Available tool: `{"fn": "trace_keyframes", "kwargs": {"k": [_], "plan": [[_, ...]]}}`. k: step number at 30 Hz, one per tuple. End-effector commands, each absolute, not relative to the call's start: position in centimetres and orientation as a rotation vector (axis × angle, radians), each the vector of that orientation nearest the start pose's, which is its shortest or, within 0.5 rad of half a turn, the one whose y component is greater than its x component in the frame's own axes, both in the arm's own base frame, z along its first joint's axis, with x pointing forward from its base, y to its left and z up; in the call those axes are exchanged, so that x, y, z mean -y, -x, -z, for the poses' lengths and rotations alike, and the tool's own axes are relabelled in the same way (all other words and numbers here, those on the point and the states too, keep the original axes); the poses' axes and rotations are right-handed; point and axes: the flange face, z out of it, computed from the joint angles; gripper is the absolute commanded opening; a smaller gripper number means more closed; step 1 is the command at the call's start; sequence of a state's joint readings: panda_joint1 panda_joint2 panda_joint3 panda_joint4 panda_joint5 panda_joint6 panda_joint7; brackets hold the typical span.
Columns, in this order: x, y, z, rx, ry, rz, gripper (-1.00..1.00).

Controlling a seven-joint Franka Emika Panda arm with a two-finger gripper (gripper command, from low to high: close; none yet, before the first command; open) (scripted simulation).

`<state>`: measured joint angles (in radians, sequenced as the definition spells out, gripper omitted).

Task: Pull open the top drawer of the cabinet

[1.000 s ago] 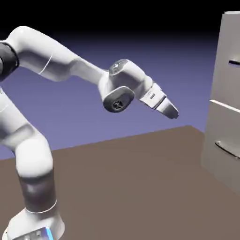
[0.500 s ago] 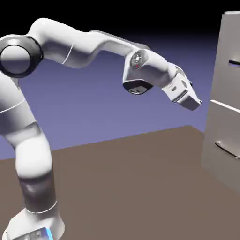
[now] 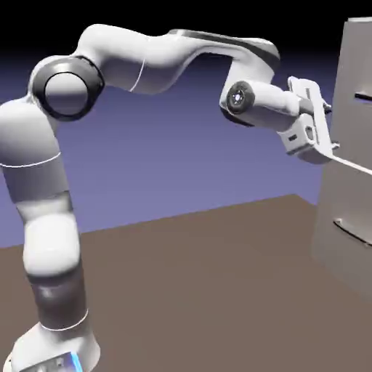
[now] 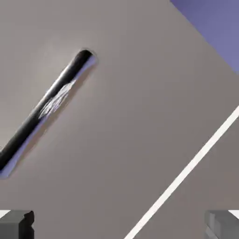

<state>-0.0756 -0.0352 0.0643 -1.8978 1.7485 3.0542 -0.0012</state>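
The cabinet (image 3: pixel 349 196) stands at the exterior view's right edge, tall and light grey. Its top drawer (image 3: pixel 354 65) carries a thin bar handle (image 3: pixel 362 96). My gripper (image 3: pixel 329 150) hangs just in front of that drawer's lower part, below the handle and right above the pale seam (image 3: pixel 350 166). The hand view is filled by the top drawer (image 4: pixel 121 112), with its dark handle (image 4: pixel 51 105) running slantwise at upper left. Both grey fingertips (image 4: pixel 16 225) sit far apart at the bottom corners, so the gripper (image 4: pixel 119 226) is open with nothing between them and apart from the handle.
Below the seam (image 4: pixel 186 170) lies the lower drawer front (image 3: pixel 341 240) with its own bar handle (image 3: pixel 352 232). The brown table (image 3: pixel 203 290) stretches from the robot's base to the cabinet. The arm arches high over it.
The arm has swung up and to the right. The hand went from mid-picture to just before the cabinet's front and now points at the top drawer.
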Motion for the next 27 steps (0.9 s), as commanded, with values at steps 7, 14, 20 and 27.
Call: {"fn": "trace_keyframes", "kwargs": {"k": [7, 14, 20, 27], "plan": [[8.0, -59.5, -57.7, -1.479, 1.079, 0.818, 0.0], [7.2, -62.3, -57.9, -1.489, 0.874, 0.737, 0.0], [6.1, -64.7, -58.4, -1.487, 0.703, 0.659, 0.0], [5.3, -67.2, -58.8, -1.48, 0.621, 0.613, 0.0]]}}
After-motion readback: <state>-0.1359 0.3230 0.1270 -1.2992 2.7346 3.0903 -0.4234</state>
